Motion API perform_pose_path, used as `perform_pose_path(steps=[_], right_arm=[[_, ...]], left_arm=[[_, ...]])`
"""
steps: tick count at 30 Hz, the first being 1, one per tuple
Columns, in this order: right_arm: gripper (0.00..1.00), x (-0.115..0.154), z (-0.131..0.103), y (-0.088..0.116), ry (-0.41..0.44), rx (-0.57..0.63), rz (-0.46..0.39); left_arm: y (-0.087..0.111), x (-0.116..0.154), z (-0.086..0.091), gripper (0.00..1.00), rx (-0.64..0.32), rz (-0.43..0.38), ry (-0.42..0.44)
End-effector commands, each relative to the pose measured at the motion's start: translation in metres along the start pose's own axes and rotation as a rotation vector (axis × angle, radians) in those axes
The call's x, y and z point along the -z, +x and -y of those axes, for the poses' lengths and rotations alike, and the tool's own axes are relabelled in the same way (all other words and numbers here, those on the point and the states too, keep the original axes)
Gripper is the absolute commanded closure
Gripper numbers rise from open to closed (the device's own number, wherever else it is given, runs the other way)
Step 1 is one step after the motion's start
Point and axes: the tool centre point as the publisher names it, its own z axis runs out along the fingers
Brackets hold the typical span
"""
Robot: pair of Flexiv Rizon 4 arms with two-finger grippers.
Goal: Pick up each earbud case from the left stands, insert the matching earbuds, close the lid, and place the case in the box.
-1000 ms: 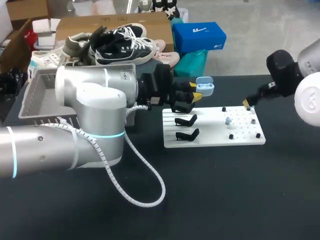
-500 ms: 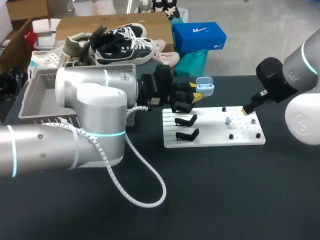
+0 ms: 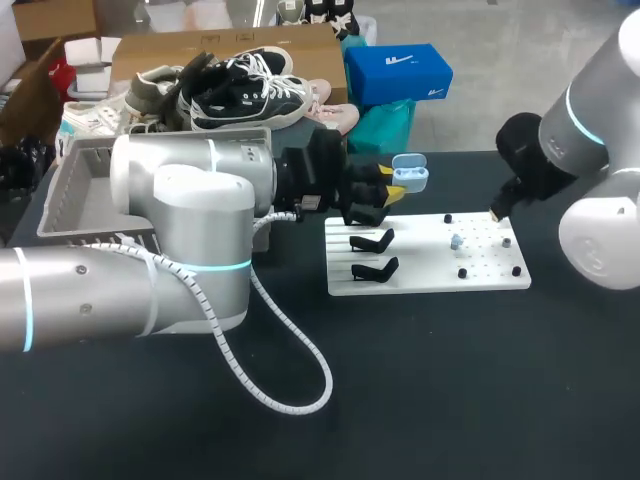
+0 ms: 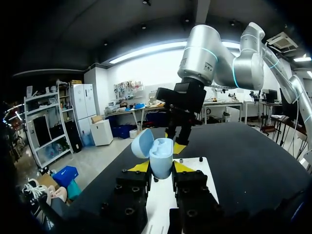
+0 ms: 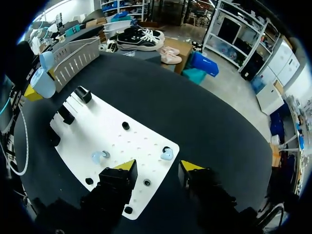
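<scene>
Left claw: the left gripper [image 4: 161, 167] is clamped on the light-blue earbud case [image 4: 160, 155], one finger on each side.
Case: it is held lid-open in the air over the far left end of the white board [image 3: 420, 272]. No shift is seen across the last second.
Right arm: its wrist has been swung inward and turned more upright, while the fingertips are kept over the board's right end.
Right claw: the right gripper [image 5: 158, 165] is spread apart and nothing is held.
Earbuds: one earbud [image 5: 167, 154] lies just ahead of the open fingers. The other earbud [image 5: 97, 157] lies further along the board. Neither is touched.
Stands: three black stands [image 3: 375, 240] are left empty.
Meaning: the re-aiming is judged to be a line-up for the first earbud pick. Insertion, lid closing and placing in the grey crate [image 3: 75, 190] are not yet done.
</scene>
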Motion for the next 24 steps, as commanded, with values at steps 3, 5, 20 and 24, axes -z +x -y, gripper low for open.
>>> perform_pose_path(steps=[3,5,20,24], right_arm=[[0.55,-0.008,0.002,-0.003,0.037,-0.005,-0.016],[0.55,-0.010,0.003,-0.002,0.031,-0.008,-0.020],[0.53,-0.027,0.011,-0.003,0.002,-0.032,-0.037],[0.53,-0.032,0.013,-0.003,-0.002,-0.035,-0.044]], left_arm=[[0.001,0.000,0.003,1.00,-0.002,0.004,-0.011],[0.001,0.000,0.003,1.00,-0.002,0.004,-0.011],[0.001,0.000,0.003,1.00,-0.002,0.004,-0.011],[0.001,0.000,0.003,1.00,-0.002,0.004,-0.011]])
